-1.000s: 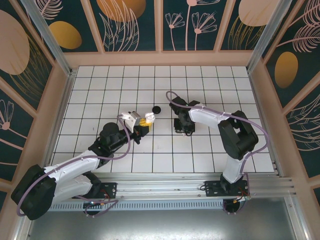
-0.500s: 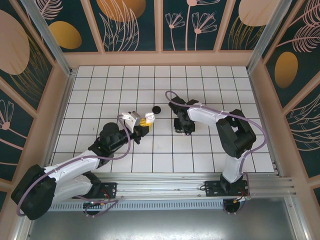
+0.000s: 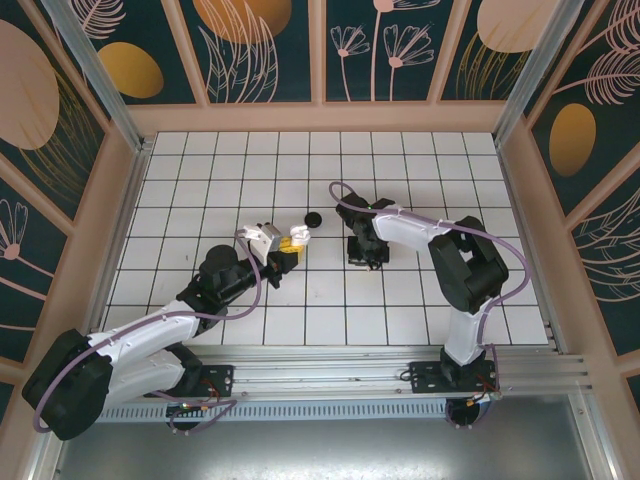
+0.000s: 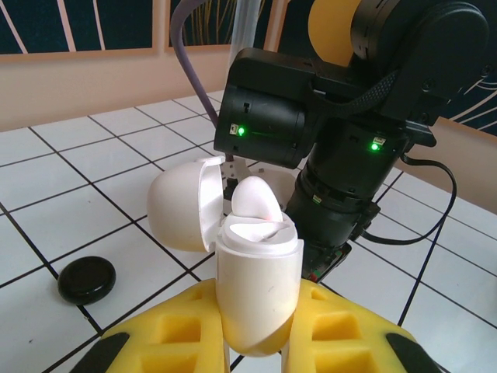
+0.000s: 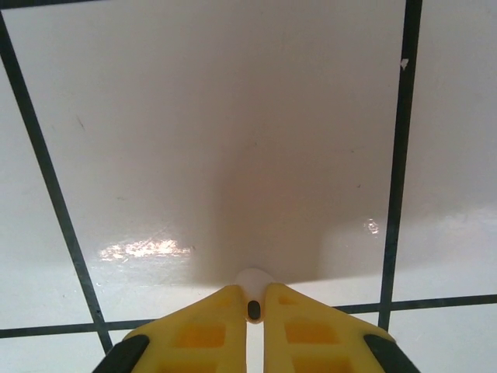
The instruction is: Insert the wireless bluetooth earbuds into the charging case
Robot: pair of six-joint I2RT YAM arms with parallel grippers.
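Observation:
My left gripper [image 4: 256, 342] is shut on the white charging case [image 4: 256, 287], held upright with its lid [image 4: 177, 208] hinged open to the left. One white earbud [image 4: 256, 203] sits in the case mouth. In the top view the case [image 3: 297, 236] is just left of the right arm's wrist. My right gripper [image 5: 252, 307] points down at the tiled floor, closing on a second white earbud [image 5: 253, 286] whose tip pokes out between the yellow fingers. In the top view the right gripper [image 3: 362, 252] hovers low over the tiles.
A small black round object [image 3: 313, 218] lies on the tiles just behind the case, also seen in the left wrist view as a black disc [image 4: 87, 280]. The right arm's black wrist [image 4: 342, 155] stands close to the right of the case. Wooden walls enclose the tiled floor [image 3: 200, 190].
The right arm's elbow has shifted slightly; its gripper stays over the same tile. The left arm and case have not moved.

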